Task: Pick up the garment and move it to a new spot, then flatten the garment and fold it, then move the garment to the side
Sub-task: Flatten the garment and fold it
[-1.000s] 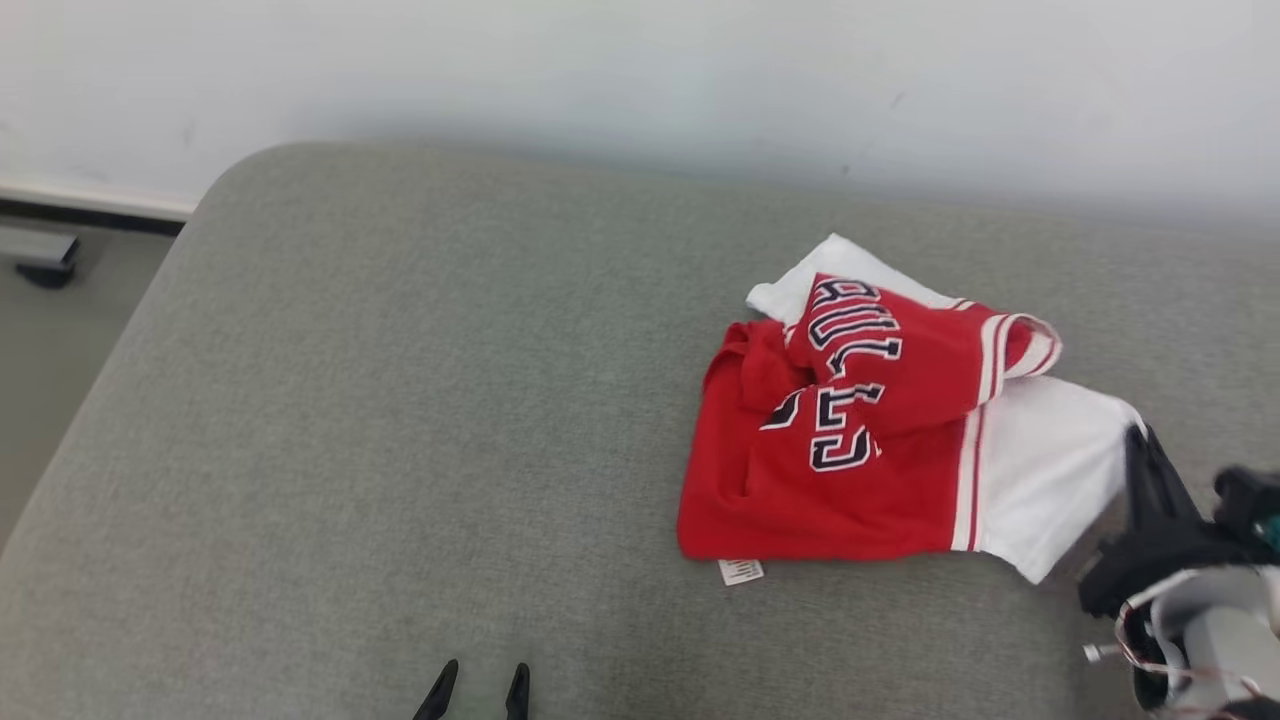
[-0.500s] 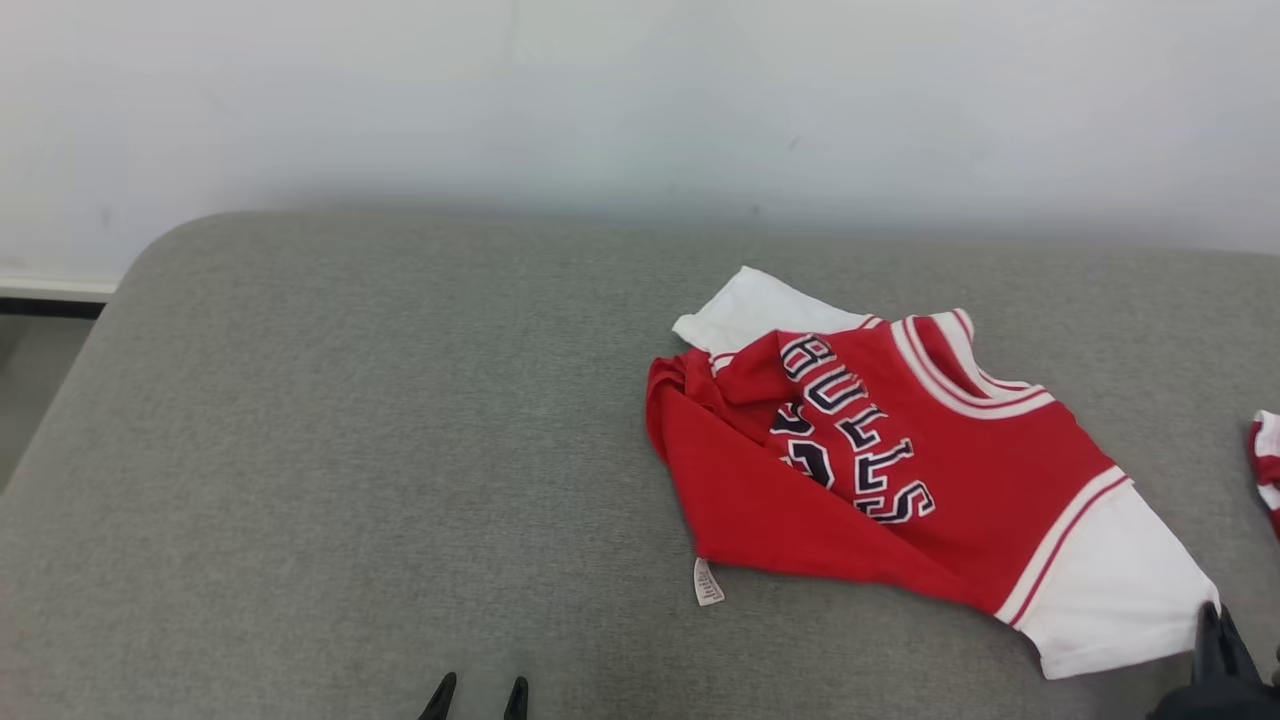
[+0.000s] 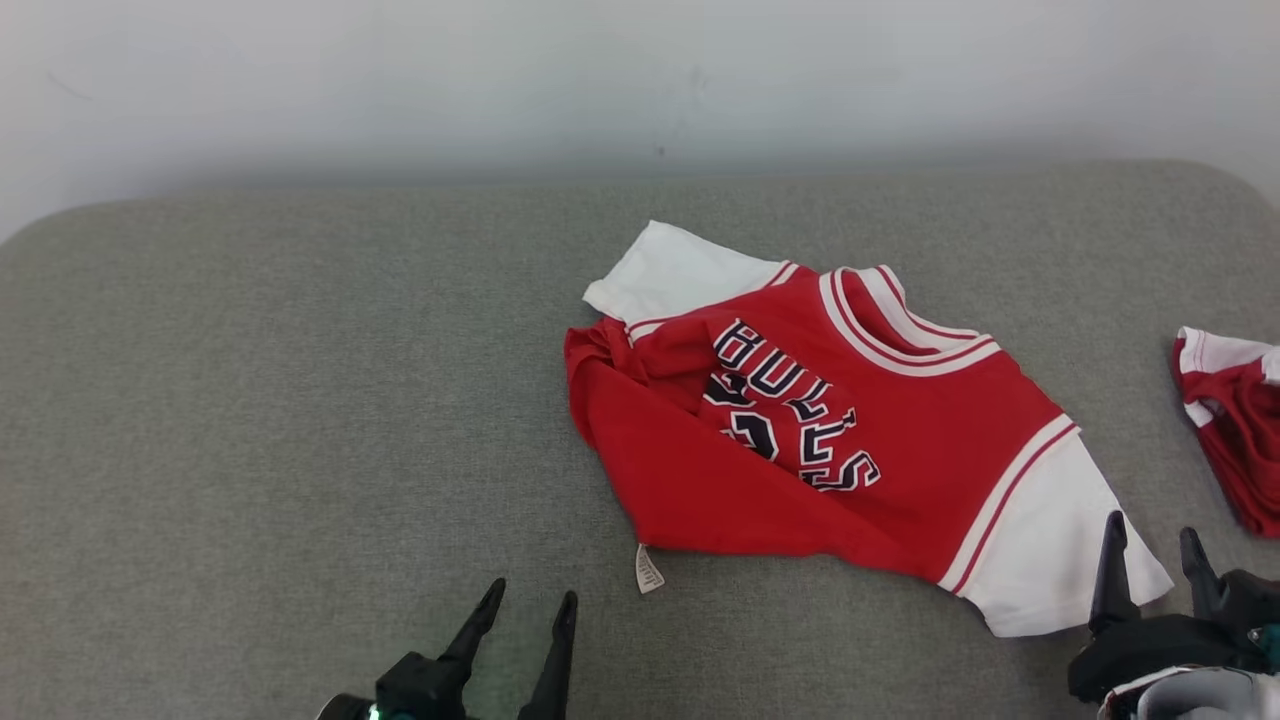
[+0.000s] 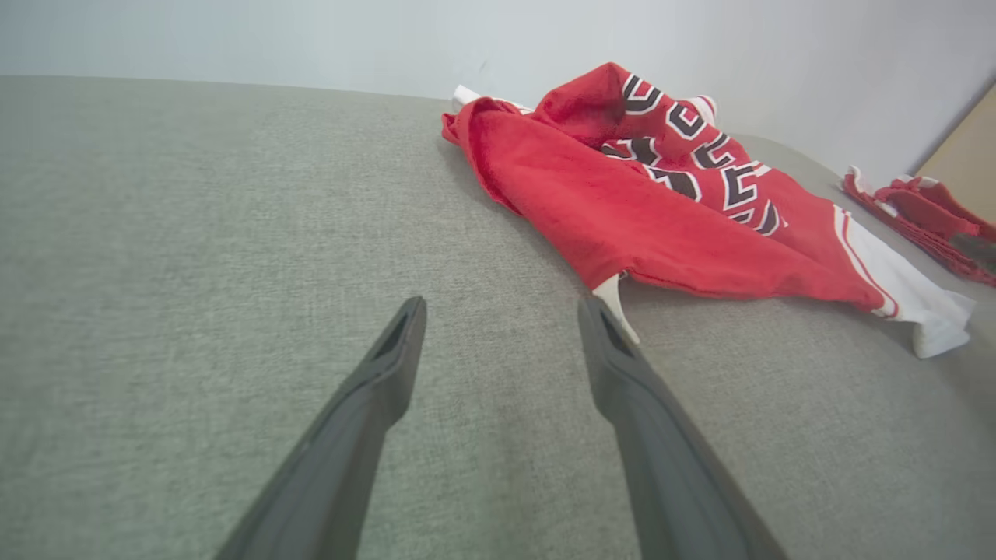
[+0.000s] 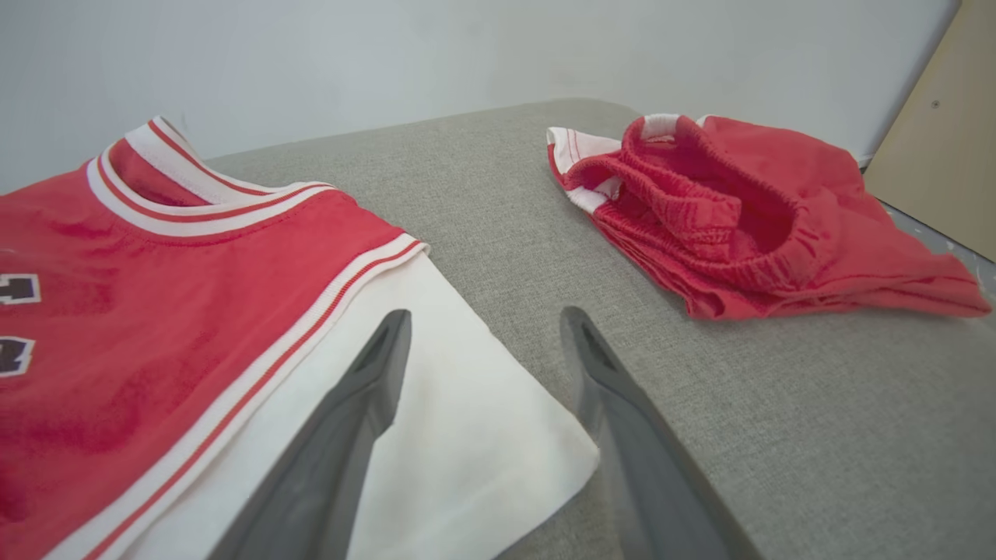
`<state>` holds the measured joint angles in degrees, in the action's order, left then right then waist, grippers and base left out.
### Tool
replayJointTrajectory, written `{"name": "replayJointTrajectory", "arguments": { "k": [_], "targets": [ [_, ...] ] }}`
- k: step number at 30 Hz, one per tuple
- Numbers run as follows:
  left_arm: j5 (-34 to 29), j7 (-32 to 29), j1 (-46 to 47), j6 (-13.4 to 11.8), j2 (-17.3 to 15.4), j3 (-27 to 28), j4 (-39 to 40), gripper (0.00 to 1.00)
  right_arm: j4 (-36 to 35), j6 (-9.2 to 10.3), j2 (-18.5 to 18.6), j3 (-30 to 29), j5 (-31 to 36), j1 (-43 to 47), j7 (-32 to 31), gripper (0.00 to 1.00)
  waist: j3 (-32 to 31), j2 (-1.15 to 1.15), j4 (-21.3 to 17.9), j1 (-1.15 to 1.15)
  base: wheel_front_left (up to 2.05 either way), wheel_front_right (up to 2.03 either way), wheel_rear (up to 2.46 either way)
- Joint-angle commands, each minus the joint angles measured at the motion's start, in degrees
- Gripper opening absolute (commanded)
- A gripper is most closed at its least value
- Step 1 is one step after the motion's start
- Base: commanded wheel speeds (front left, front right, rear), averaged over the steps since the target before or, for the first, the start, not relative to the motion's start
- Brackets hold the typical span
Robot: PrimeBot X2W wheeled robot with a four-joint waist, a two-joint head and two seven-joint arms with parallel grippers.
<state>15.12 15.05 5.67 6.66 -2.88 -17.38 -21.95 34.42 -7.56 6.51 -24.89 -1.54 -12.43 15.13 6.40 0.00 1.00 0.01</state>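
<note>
Garment (image 3: pixel 800 440) lies rumpled, right of centre on the table (image 3: pixel 250 400). Left gripper (image 3: pixel 532 591) and right gripper (image 3: pixel 1150 524) have their fingers wide apart and empty, the right at the white sleeve. Flattening appears in hand; next, grip opposite edges and spread.

head looks down; low wrist views share the garment (image 3: pixel 900 430).

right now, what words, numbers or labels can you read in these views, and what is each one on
"BULLS": dark, white-edged letters across the chest of the red and white shirt, creased by a fold.
Number beneath those letters: partly folded under, not readable.
White tag at the shirt's hem: print too small to read.
Red shorts to the right: no text seen.
</note>
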Motion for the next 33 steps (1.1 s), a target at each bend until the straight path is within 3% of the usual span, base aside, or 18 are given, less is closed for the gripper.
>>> {"name": "replayJointTrajectory", "arguments": {
  "k": [1, 7, 16, 17, 18, 19, 20, 26, 33],
  "targets": [
    [0.1, 0.2, 1.1, 0.3, 0.0, -0.6, -0.3, 1.00, -0.5, 0.16, -0.3, 0.6, -0.6, -0.6, 0.0, 1.00, 3.0, 0.00, -2.9, -0.01, 0.00, 0.00, 0.00],
    [1.5, 0.2, 4.6, 0.6, -0.1, -4.7, -3.0, 1.00, -2.5, 0.16, -1.4, 4.3, -1.5, -2.1, 0.0, 1.00, 5.0, 0.00, -5.6, -0.01, 0.00, 0.00, 0.00],
    [3.5, 0.2, 7.7, 0.7, -0.1, -6.2, -8.2, 1.00, -2.9, 0.16, -1.3, 7.8, -3.1, -2.8, 0.0, 1.00, 6.1, 0.00, -8.0, -0.01, 0.00, 0.00, 0.00],
    [3.5, 0.2, 7.7, 0.3, -0.1, -6.1, -8.8, 0.80, -3.0, 0.16, -1.3, 7.9, -3.2, -2.7, 0.0, 1.00, 6.1, 0.00, -8.0, -0.01, 0.00, 0.00, 0.00],
    [3.6, 0.2, 7.8, -0.1, -0.1, -5.9, -9.2, 0.31, -3.0, 0.16, -1.2, 7.9, -3.3, -2.6, 0.0, 1.00, 6.0, 0.00, -8.0, -0.01, 0.00, 0.00, 0.00],
    [3.5, 0.2, 7.9, -0.3, -0.1, -5.5, -9.2, 0.05, -3.1, 0.16, -1.2, 7.8, -3.5, -2.4, 0.0, 1.00, 5.8, 0.00, -7.9, -0.01, 0.00, 0.00, 0.00],
    [3.3, 0.2, 7.9, -0.6, -0.1, -5.1, -9.0, 0.00, -3.1, 0.16, -1.2, 7.8, -3.7, -2.3, 0.0, 1.00, 5.6, 0.00, -7.7, -0.01, 0.00, 0.00, 0.00],
    [-0.7, 0.2, 5.3, -1.5, -0.1, -0.3, -3.6, 0.00, -2.3, 0.16, -1.9, 7.7, -4.4, -1.0, 0.0, 1.00, 2.2, 0.00, -5.1, -0.01, 0.00, 0.00, 0.00],
    [-9.4, 0.2, 1.3, -1.9, -0.7, 5.5, 8.7, 0.00, -0.7, 0.16, -2.9, 7.7, -5.1, 1.6, 0.0, 1.00, -3.7, 0.00, -0.9, -0.01, 0.00, 0.00, 0.00]
  ]
}}
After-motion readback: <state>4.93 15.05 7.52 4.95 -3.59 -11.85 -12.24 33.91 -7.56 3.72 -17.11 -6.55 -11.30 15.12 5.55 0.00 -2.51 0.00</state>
